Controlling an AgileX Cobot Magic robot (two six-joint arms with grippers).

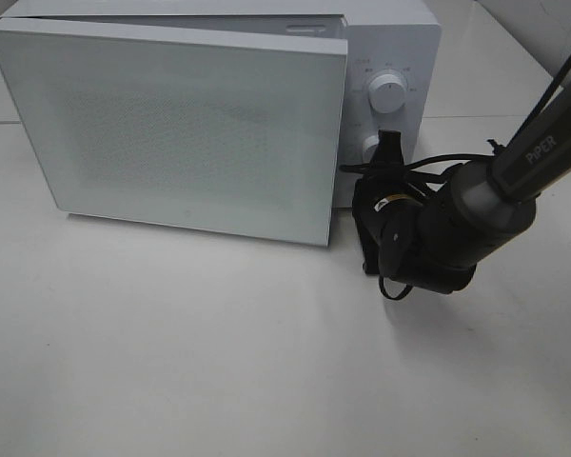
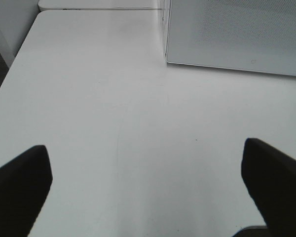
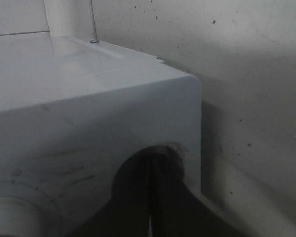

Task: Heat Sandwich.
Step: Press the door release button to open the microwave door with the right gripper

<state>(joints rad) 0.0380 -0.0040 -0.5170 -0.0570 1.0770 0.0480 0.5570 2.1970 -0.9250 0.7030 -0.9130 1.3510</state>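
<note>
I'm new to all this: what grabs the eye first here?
A big white microwave fills the upper left of the high view. The black right arm reaches in from the right, its jaws shut at the lower knob. The left arm's jaws stand wide open over the white table.
</note>
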